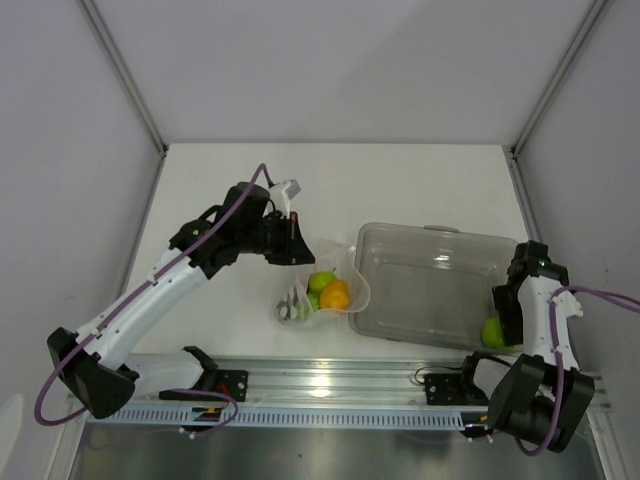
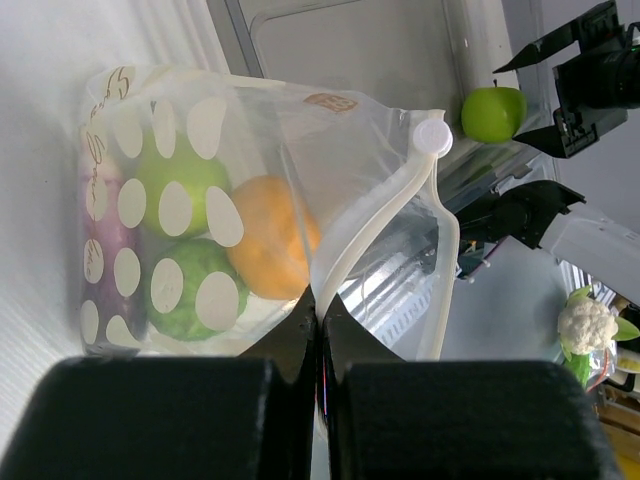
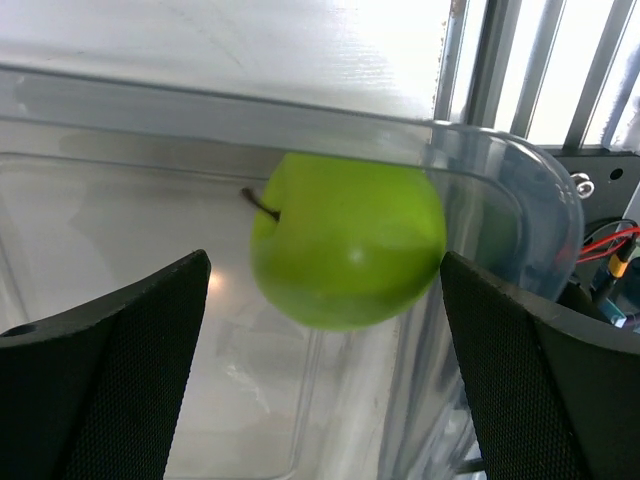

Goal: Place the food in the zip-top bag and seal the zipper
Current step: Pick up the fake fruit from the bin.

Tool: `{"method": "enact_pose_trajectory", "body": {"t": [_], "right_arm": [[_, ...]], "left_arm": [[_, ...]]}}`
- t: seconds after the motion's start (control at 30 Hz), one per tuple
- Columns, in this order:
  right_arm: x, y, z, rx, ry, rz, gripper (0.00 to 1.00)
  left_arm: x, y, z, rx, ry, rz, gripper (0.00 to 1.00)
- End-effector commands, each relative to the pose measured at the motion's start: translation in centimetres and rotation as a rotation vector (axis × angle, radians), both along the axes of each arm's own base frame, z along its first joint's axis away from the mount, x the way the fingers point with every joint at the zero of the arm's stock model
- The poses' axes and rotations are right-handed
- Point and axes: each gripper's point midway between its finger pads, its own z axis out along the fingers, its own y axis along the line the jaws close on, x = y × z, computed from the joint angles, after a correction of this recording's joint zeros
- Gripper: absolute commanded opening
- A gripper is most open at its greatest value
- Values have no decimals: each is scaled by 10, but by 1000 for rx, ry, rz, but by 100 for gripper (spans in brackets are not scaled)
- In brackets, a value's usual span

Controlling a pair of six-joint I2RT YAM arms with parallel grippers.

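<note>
The zip-top bag [image 1: 322, 297] lies on the table left of the tub. In the left wrist view the zip-top bag [image 2: 250, 120] holds an orange [image 2: 270, 245], two green fruits [image 2: 165, 175] and a purple eggplant [image 2: 105, 250]. Its pale zipper strip [image 2: 385, 215] with a round white slider [image 2: 433, 135] runs down into my left gripper [image 2: 320, 318], which is shut on the bag's mouth edge. My left gripper [image 1: 298, 243] sits at the bag's far side. A green apple [image 3: 345, 240] lies in the tub's near right corner, between the spread fingers of my open right gripper [image 3: 322, 258], untouched.
The rigid clear tub [image 1: 420, 262] stands right of the bag, with only the apple [image 1: 492, 332] in it and my right gripper [image 1: 508, 312] over that corner. An aluminium rail [image 1: 330, 375] runs along the near edge. A toy cauliflower [image 2: 588, 322] lies off the table.
</note>
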Motion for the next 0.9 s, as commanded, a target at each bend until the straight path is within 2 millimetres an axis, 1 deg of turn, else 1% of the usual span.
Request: {"method": "enact_pose_trajectory", "body": {"t": [0.0, 0.2, 0.27, 0.33, 0.4, 0.43, 0.53, 0.6, 0.63, 0.7, 0.73, 0.8, 0.83, 0.87], "right_arm": [[3, -10, -8, -37, 16, -12, 98], [2, -10, -22, -26, 42, -6, 97], [5, -9, -26, -19, 35, -1, 97], [6, -8, -32, -10, 38, 5, 91], [5, -6, -39, 5, 51, 14, 89], [7, -5, -42, 13, 43, 17, 89], [9, -2, -47, 33, 48, 39, 73], [13, 0, -47, 35, 30, 63, 60], [15, 0, -46, 32, 19, 71, 49], [18, 1, -44, 33, 0, 89, 37], [22, 2, -39, 35, -22, 97, 29], [26, 5, -34, 39, -44, 124, 21], [31, 6, -28, 38, -72, 138, 10], [38, 9, -21, 30, -96, 173, 3]], "left_arm": [[1, -3, 8, -24, -35, -11, 1], [1, -2, 9, -24, -36, -9, 1], [1, -2, 8, -22, -38, -6, 1], [1, -2, 7, -22, -36, -5, 1], [1, -2, 6, -22, -31, -6, 1], [0, -2, 7, -24, -30, -7, 1], [0, -2, 5, -22, -30, -5, 1], [0, -2, 6, -24, -30, -5, 1], [0, -2, 4, -22, -27, -6, 1], [0, -2, 3, -22, -25, -4, 1], [0, -2, 4, -24, -28, -7, 1], [0, -2, 3, -22, -26, -6, 1], [0, -2, 2, -22, -25, -5, 1], [0, -2, 1, -21, -24, -4, 1]]}}
